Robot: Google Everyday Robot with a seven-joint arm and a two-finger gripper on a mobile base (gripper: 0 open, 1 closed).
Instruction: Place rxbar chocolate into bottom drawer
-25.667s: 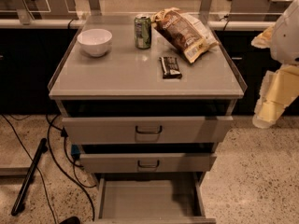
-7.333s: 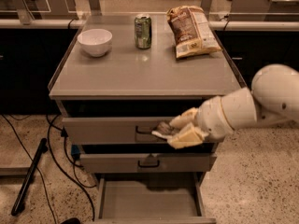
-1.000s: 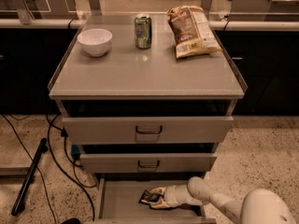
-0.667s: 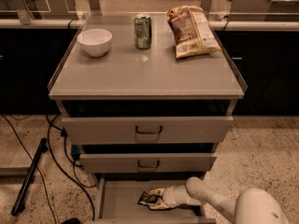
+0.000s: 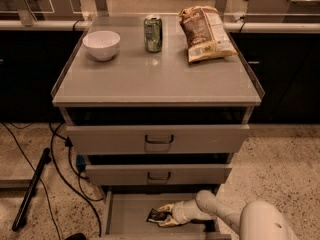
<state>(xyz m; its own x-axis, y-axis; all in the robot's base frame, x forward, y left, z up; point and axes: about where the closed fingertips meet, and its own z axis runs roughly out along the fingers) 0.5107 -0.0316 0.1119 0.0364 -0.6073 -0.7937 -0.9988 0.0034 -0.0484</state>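
Both fingers of the gripper (image 5: 166, 215) are pinching one end of the rxbar chocolate (image 5: 154, 216), holding it low inside the open bottom drawer (image 5: 125, 213), at or just above its grey floor. Compared with a moment ago, gripper and bar are sitting in nearly the same spot. The bar is no longer lying beside the chip bag (image 5: 206, 30) on the cabinet top (image 5: 155, 81), where it was at the start.

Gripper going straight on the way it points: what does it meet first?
The gripper points picture-left inside the grey metal bottom drawer, with the dark-wrapped rxbar chocolate at its tip. Past the bar, probably the drawer's left wall.
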